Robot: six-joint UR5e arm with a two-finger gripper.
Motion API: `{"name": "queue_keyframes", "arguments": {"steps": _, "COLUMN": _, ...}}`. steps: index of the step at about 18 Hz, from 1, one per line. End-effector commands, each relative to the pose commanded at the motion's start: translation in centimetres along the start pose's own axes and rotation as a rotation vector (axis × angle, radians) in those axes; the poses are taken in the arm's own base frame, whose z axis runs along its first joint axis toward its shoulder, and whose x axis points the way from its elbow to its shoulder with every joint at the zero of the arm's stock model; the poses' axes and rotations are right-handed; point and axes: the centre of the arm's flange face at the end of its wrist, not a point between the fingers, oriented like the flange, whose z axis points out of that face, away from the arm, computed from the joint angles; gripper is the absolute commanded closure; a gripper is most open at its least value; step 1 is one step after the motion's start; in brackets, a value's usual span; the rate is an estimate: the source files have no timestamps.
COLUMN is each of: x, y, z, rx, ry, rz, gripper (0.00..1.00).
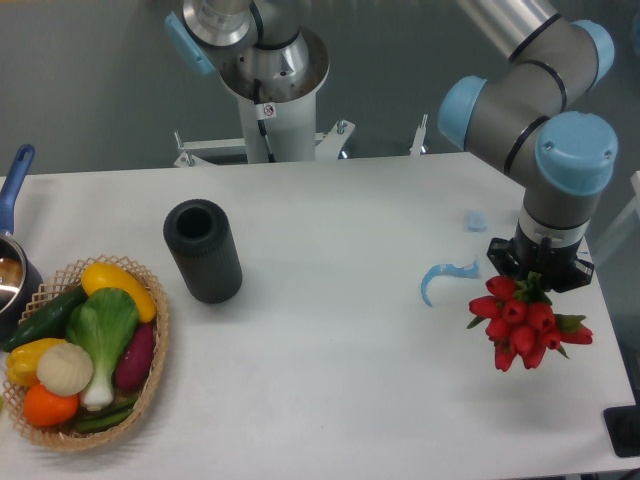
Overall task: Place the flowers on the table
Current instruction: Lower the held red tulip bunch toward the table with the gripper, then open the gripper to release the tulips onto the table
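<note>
A large plain white flat counter (340, 330) is seen filling most of the view. Above its right side a grey robot arm with light blue joint caps (545, 110) is bent downward, ending in a black gripper (540, 272). A woven wicker basket (152, 375) is set at the counter's left edge, filled with yellow, green, purple, white and orange vegetables. A black cylindrical vase (202, 250) is standing upright on the counter, to the right of the basket and apart from it. The small bunch of red tulips (525, 320) is seen directly under the gripper near the counter's right edge, blooms toward the camera. The bunch is gripped between the fingers, held above the counter. A curved light blue scrap (440, 277) lies just left of the tulips, and a smaller blue piece (476, 219) farther back.
</note>
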Motion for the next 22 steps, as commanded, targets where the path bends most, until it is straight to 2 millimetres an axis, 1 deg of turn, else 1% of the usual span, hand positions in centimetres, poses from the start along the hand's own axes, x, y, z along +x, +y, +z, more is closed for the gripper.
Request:
{"name": "queue_keyframes", "arguments": {"steps": 1, "x": 0.4, "y": -0.7, "z": 0.1, "rx": 0.003, "ry": 0.001, "rz": 0.008, "gripper": 0.89}}
{"name": "queue_keyframes", "arguments": {"steps": 5, "x": 0.9, "y": -2.3, "z": 0.4, "rx": 0.01, "ry": 0.002, "rz": -0.026, "gripper": 0.89}}
{"name": "queue_keyframes", "arguments": {"steps": 8, "x": 0.7, "y": -2.7, "z": 1.2, "rx": 0.008, "ry": 0.008, "rz": -0.023, "gripper": 0.89}}
{"name": "queue_keyframes", "arguments": {"steps": 9, "x": 0.6, "y": -2.9, "z": 1.6, "rx": 0.006, "ry": 0.012, "rz": -0.023, "gripper": 0.89}}
{"name": "queue_keyframes", "arguments": {"steps": 10, "x": 0.5, "y": -3.5, "z": 1.9, "rx": 0.007, "ry": 0.008, "rz": -0.015, "gripper": 0.88}}
{"name": "queue_keyframes", "arguments": {"steps": 12, "x": 0.0, "y": -4.4, "z": 3.1, "rx": 0.016, "ry": -0.01, "rz": -0.02, "gripper": 0.88}}
{"name": "queue_keyframes", "arguments": {"steps": 15, "x": 0.4, "y": -7.0, "z": 5.6, "rx": 0.048, "ry": -0.057, "rz": -0.013, "gripper": 0.87}}
{"name": "queue_keyframes", "arguments": {"steps": 17, "x": 0.4, "y": -7.2, "z": 6.2, "rx": 0.047, "ry": -0.055, "rz": -0.012, "gripper": 0.86}}
{"name": "queue_keyframes", "arguments": {"steps": 19, "x": 0.5, "y": -7.4, "z": 6.2, "rx": 0.059, "ry": -0.052, "rz": -0.012, "gripper": 0.79}}
{"name": "queue_keyframes", "arguments": {"steps": 20, "x": 0.5, "y": -7.4, "z": 6.2, "rx": 0.065, "ry": -0.05, "rz": -0.023, "gripper": 0.71}}
{"name": "queue_keyframes", "arguments": {"steps": 21, "x": 0.7, "y": -7.6, "z": 6.1, "rx": 0.073, "ry": -0.045, "rz": -0.029, "gripper": 0.61}}
{"name": "queue_keyframes", "arguments": {"steps": 22, "x": 0.7, "y": -7.8, "z": 6.2, "rx": 0.089, "ry": -0.038, "rz": -0.034, "gripper": 0.49}}
